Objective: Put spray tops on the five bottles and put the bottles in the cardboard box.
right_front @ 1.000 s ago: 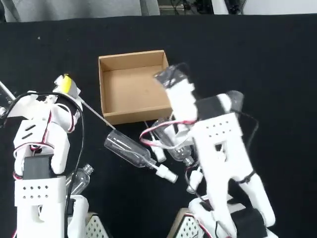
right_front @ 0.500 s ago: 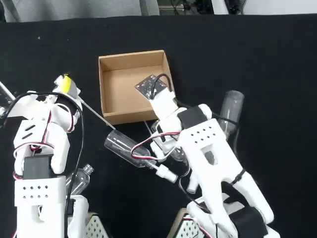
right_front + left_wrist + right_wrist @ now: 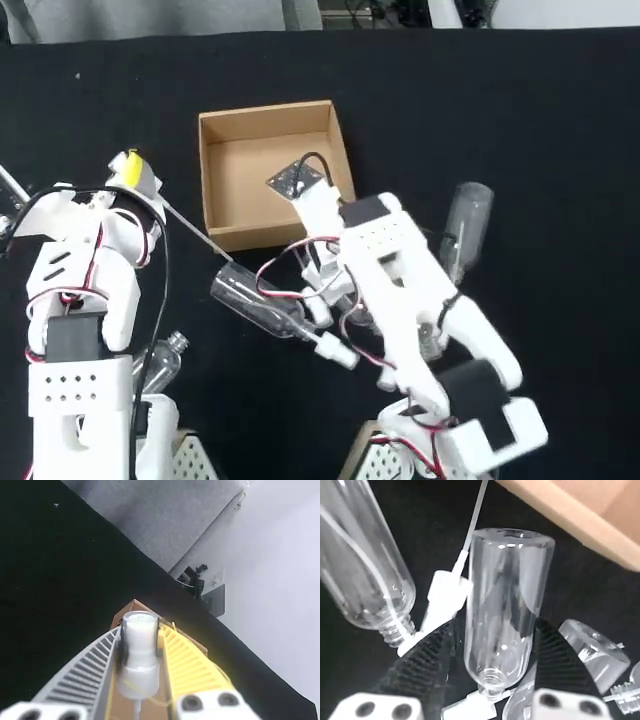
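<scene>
Though under way, looks barely started: nothing in the cardboard box (image 3: 265,170). Pinches a spray top (image 3: 138,655) in the closed left hand (image 3: 137,631), raised just beside the box. Straddles one uncapped bottle (image 3: 507,590) with the right hand (image 3: 495,627), jaws apart and not gripping, among other bottles (image 3: 258,298) lying on the table (image 3: 520,120). Probably leaves all five to cap and pack.

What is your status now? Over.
Left gripper shut on a spray top. Right gripper open, astride an uncapped bottle. Loose spray top and second bottle lie close beside.
</scene>
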`<control>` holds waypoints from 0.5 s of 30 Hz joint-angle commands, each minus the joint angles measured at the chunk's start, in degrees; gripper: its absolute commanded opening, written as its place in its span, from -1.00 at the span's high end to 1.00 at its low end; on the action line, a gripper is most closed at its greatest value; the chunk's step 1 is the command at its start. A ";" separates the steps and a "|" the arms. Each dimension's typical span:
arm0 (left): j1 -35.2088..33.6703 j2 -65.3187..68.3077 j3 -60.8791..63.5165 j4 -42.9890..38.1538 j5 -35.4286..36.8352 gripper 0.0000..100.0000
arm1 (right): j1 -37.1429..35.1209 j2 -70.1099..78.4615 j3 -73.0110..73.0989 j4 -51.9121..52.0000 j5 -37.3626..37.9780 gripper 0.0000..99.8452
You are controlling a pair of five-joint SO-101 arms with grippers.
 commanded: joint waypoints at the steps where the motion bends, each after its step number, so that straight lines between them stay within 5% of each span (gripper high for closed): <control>1: -0.66 -1.32 -1.27 -1.41 0.09 0.94 | 1.67 1.36 -3.30 -2.37 0.70 0.59; 11: -0.66 -1.32 -1.27 -1.32 0.09 0.94 | 2.20 5.49 -3.47 -3.25 0.70 0.59; 15: -0.66 -1.32 -1.27 -1.32 0.09 0.94 | 2.20 6.81 -3.56 -3.52 0.70 0.74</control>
